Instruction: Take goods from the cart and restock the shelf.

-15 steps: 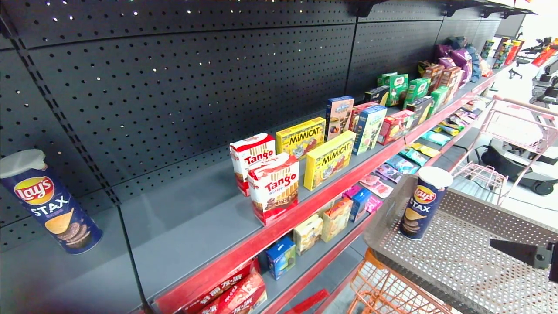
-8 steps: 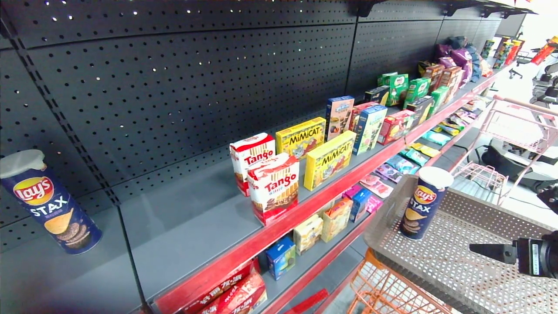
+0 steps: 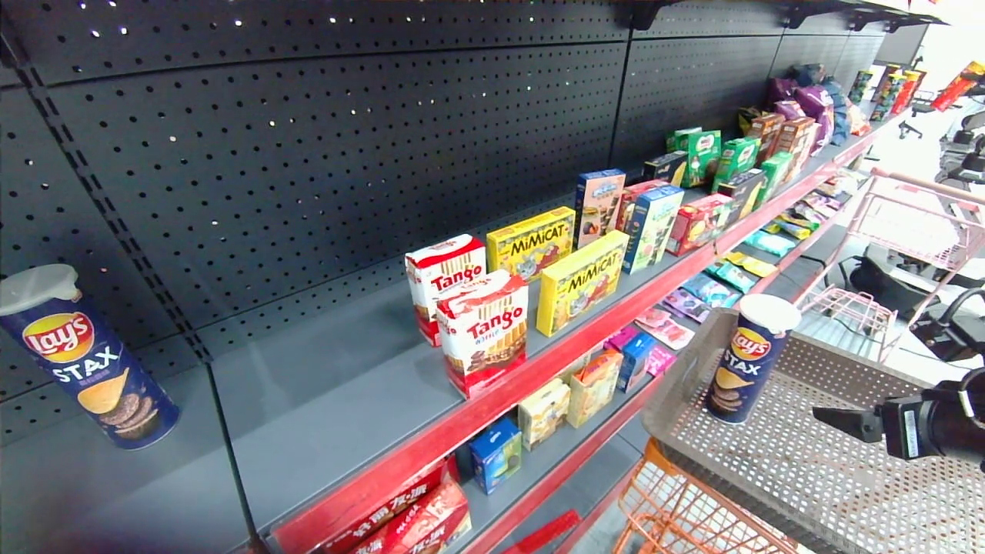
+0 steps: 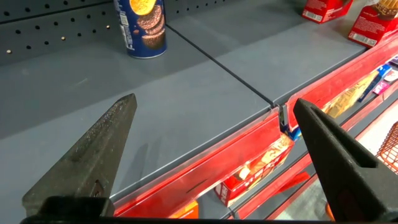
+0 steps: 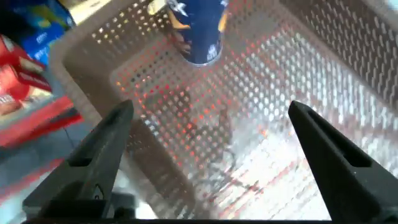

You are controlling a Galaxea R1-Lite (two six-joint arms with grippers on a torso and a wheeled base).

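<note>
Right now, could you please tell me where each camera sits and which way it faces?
Head view: on the head, looking forward and down at the shelf and the cart's basket; the right gripper shows lower right.
Left wrist view: over the shelf, facing the shelf can; open left gripper in front.
Right wrist view: above the basket, facing down at the basket can; open right gripper in front.
Shared: head view shows both cans.

I note a pink wire trolley (image 3: 935,190) off to the far right. A dark wheeled machine (image 3: 900,288) sits behind it on pale floor.
</note>
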